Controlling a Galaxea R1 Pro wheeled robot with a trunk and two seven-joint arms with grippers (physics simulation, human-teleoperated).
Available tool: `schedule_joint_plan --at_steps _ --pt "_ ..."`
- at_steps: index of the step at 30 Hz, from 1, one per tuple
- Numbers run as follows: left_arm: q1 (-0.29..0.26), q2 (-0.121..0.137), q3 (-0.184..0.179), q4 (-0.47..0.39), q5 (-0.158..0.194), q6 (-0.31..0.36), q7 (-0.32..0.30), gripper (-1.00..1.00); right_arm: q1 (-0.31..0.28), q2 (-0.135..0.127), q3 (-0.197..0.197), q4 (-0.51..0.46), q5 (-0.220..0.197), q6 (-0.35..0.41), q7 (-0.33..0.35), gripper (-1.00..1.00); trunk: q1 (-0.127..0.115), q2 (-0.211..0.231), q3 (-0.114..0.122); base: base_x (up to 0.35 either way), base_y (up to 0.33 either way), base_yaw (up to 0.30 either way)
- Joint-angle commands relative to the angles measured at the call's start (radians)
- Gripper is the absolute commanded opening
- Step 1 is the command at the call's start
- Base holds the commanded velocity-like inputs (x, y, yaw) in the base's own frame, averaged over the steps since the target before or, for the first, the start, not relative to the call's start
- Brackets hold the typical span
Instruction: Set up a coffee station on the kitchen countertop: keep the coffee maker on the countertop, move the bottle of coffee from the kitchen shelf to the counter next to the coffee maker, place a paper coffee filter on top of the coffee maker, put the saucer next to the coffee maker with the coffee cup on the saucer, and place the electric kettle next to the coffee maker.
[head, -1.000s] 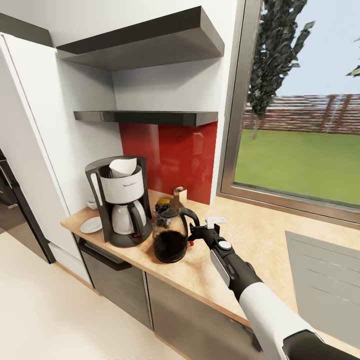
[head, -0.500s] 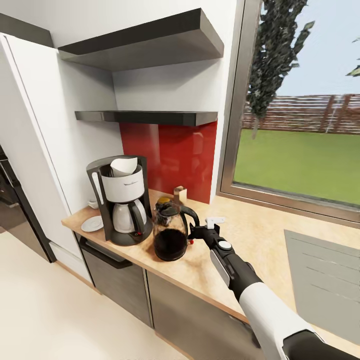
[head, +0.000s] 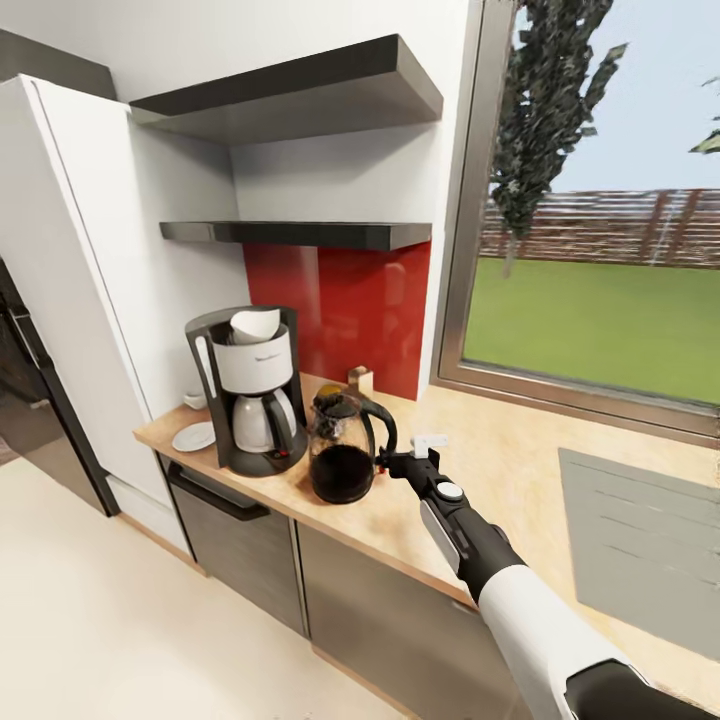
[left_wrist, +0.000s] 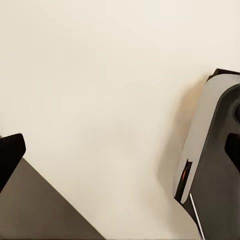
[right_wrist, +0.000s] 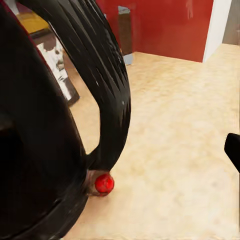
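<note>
The coffee maker (head: 250, 395) stands on the kitchen countertop (head: 500, 480) with a white paper coffee filter (head: 255, 325) in its top. To its left lies the saucer (head: 193, 436), bare, and the coffee cup (head: 195, 400) sits behind it on the counter. The electric kettle (head: 340, 450) stands right of the coffee maker. Behind the kettle peeks the bottle of coffee (head: 328, 392), whose white label (right_wrist: 52, 65) shows in the right wrist view. My right gripper (head: 393, 463) is open, just beside the kettle's loop handle (right_wrist: 107, 100) and not around it. My left gripper (left_wrist: 120, 150) is open over the floor.
A small tan block (head: 360, 380) stands by the red backsplash. A grey inset panel (head: 640, 540) fills the counter's right side. Dark shelves (head: 300, 235) hang above, and a white tall cabinet (head: 70, 280) stands at the left.
The head camera has shifted, sliding the whole picture a little. My right gripper stays by the kettle's handle and the kettle has not moved on the counter.
</note>
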Motion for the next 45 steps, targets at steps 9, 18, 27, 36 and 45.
schedule_joint_plan --at_steps 9,18,27,36,45 --pt "0.001 0.000 0.004 -0.002 0.007 -0.002 -0.002 1.00 -0.001 -0.001 0.005 -0.001 -0.010 0.004 -0.006 1.00 0.000 -0.001 -0.001 -0.149 0.000 0.000" --pt "0.001 0.000 0.004 -0.002 0.007 -0.002 -0.002 1.00 -0.001 -0.007 0.005 0.040 -0.012 0.002 -0.003 1.00 0.000 -0.001 -0.001 -0.138 0.000 0.000" --pt "0.001 0.000 0.004 -0.002 0.007 -0.001 -0.002 1.00 0.002 -0.020 0.005 0.077 -0.012 -0.072 -0.004 1.00 0.000 -0.001 -0.001 -0.065 0.000 0.000" --pt "0.001 0.000 0.004 -0.002 0.007 -0.001 -0.002 1.00 0.003 -0.020 0.006 0.150 -0.013 -0.130 -0.002 1.00 0.000 -0.001 -0.001 -0.003 0.000 0.176" --pt "0.001 0.000 0.004 -0.002 0.007 -0.001 -0.002 1.00 0.015 -0.012 0.009 0.213 -0.015 -0.197 0.000 1.00 0.000 -0.001 -0.001 0.000 0.000 0.275"
